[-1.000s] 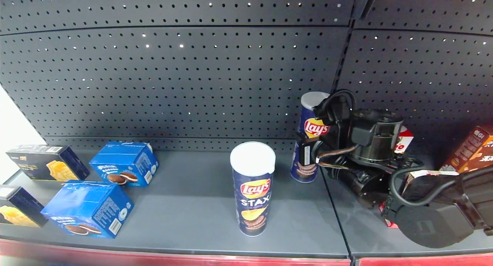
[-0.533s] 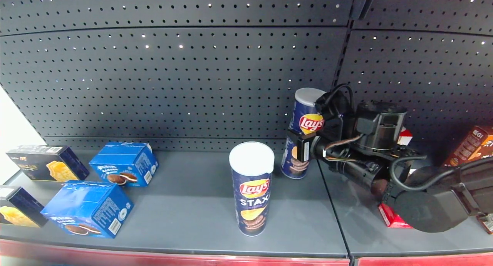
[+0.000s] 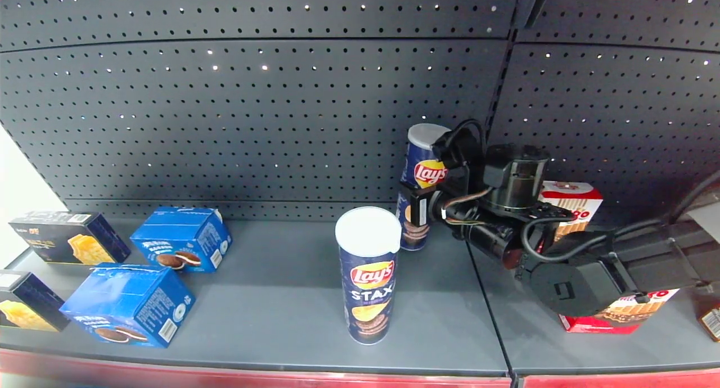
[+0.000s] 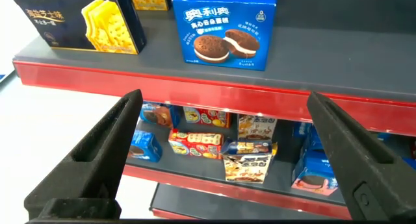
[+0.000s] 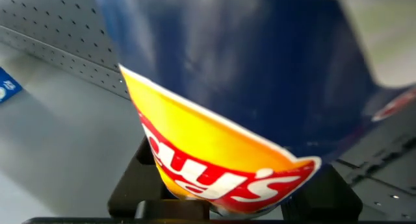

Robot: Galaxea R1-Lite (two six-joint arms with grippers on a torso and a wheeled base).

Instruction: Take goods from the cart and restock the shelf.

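Note:
My right gripper [image 3: 419, 211] is shut on a dark blue chips can [image 3: 419, 177] with a white lid, held upright at the back of the grey shelf [image 3: 270, 298], close to the pegboard wall. In the right wrist view the held can [image 5: 247, 107] looms right in front of the camera. A second, identical chips can [image 3: 368, 273] stands upright nearer the shelf's front edge, just left of and in front of the held one. My left gripper [image 4: 227, 159] hangs open below and in front of the shelf's red front lip [image 4: 208, 97], holding nothing.
Two blue cookie boxes [image 3: 129, 303] [image 3: 183, 239] and two dark cracker boxes [image 3: 70, 236] lie on the shelf's left part. Red-and-white wafer boxes [image 3: 571, 208] sit on the right section behind my right arm. A lower shelf [image 4: 240, 156] carries several snack packs.
My right arm has carried the held chips can leftward along the back of the shelf, from the divider toward the standing can. The wafer boxes on the right are now less covered.

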